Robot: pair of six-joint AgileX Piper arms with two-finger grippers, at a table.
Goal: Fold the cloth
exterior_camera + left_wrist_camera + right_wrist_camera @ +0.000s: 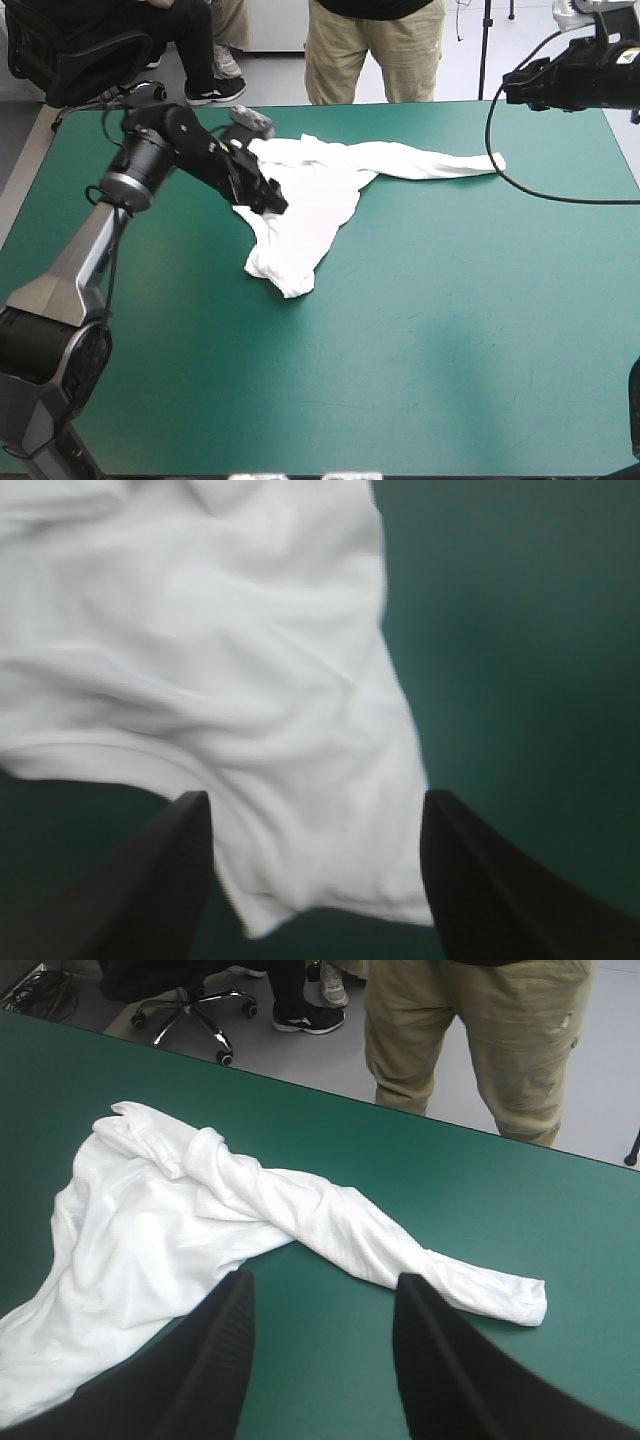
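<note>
T-shirt point(310, 200) is lying crumpled on the teal-green desk point(450, 330), in the upper middle of the high view. One part is stretching as a twisted, rope-like band toward the upper right of that frame, its end lying flat on the cover. A broader part is trailing down toward the frame's centre and ending in a blunt tip.

The left arm is reaching in from the lower left of the high view, and the left hand point(268, 196) is hovering over the shirt's left side, where the band and the broader part meet. In the left wrist view this hand point(315, 797) is released, its black fingers point(140, 890) standing wide apart. A rumpled corner of the T-shirt point(220, 660) is lying between and ahead of them, with bare desk point(520, 630) beside it. The fingers are not touching the fabric.

The right hand point(512, 88) is hanging raised in the upper right corner of the high view, well apart from the shirt. In the right wrist view this hand point(325, 1278) is also released, fingers apart and grasping nothing. It is looking down over the T-shirt point(150, 1220), whose twisted band is running across the desk point(520, 1210) ahead of the fingers.
</note>
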